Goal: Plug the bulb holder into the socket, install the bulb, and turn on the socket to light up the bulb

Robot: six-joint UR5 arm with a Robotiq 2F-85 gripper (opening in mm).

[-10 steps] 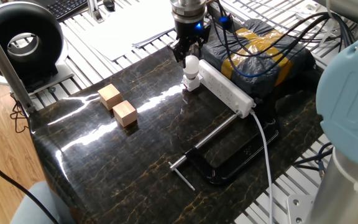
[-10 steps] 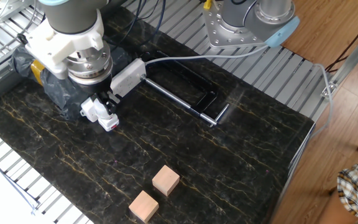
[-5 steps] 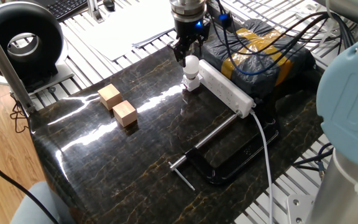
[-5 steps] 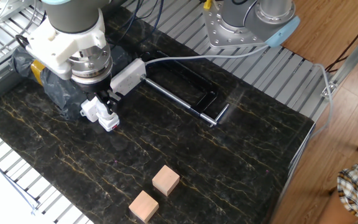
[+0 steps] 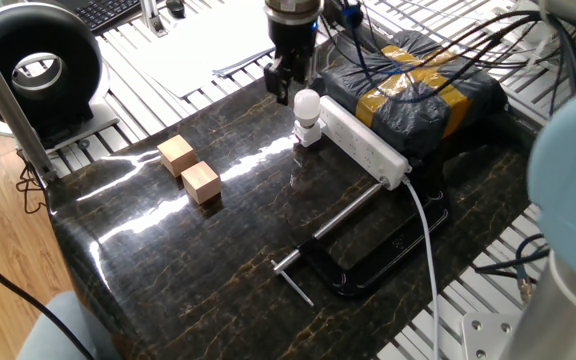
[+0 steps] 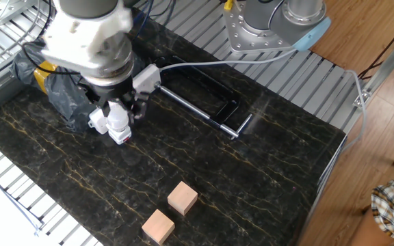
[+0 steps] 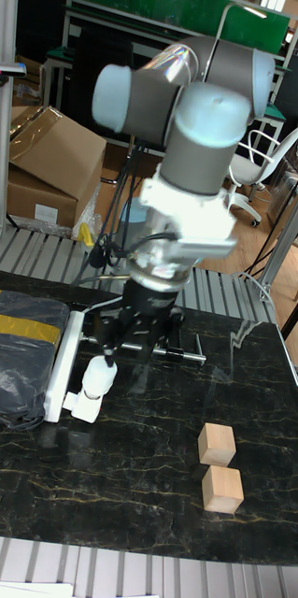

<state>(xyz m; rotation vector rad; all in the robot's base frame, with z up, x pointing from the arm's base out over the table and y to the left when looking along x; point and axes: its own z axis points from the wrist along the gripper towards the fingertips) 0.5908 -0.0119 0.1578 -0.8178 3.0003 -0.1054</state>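
Note:
The white bulb (image 5: 308,102) stands upright in the small white bulb holder (image 5: 310,134), which sits against the end of the long white socket (image 5: 366,143). My gripper (image 5: 285,86) hangs just above the bulb, toward the back-left, its fingers apart and holding nothing. The other fixed view shows the gripper (image 6: 123,107) straddling the air over the bulb (image 6: 117,118) and the bulb holder (image 6: 121,135). In the tall fixed view the bulb (image 7: 98,377) rises from the bulb holder (image 7: 81,407) at the socket (image 7: 61,360) end, below the gripper (image 7: 130,343).
Two tan wooden cubes (image 5: 177,153) (image 5: 201,181) lie left of the bulb. A black clamp (image 5: 366,255) with a steel rod lies in front of the socket, under its white cable (image 5: 426,235). A black-wrapped bundle with yellow tape (image 5: 418,88) sits behind the socket.
My gripper has let go of the bulb, risen and shifted slightly back-left. The bulb stays upright in the holder.

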